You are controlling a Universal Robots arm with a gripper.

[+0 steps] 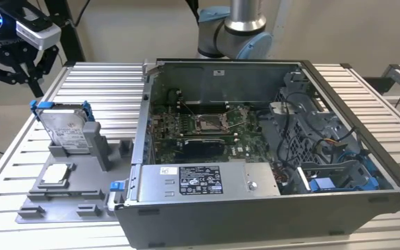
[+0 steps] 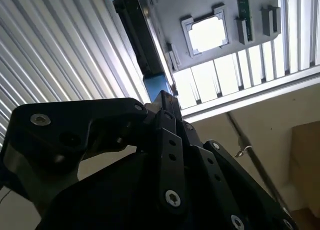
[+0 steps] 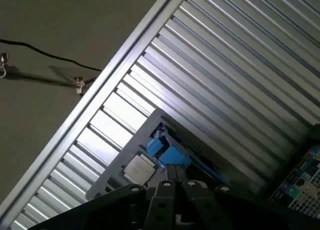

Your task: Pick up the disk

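Fingers (image 2: 169, 135) black, closed, near upright disk (image 1: 66, 127)

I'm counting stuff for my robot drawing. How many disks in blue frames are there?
1. The disk stands on edge in the grey holder at the exterior view's left, beside the open computer case. Others may be hidden inside the case.

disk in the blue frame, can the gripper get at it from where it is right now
Probably yes. The disk stands upright in its grey holder, outside the computer case, with its top edge exposed. The gripper hangs above it, toward the exterior view's left, with nothing between them.
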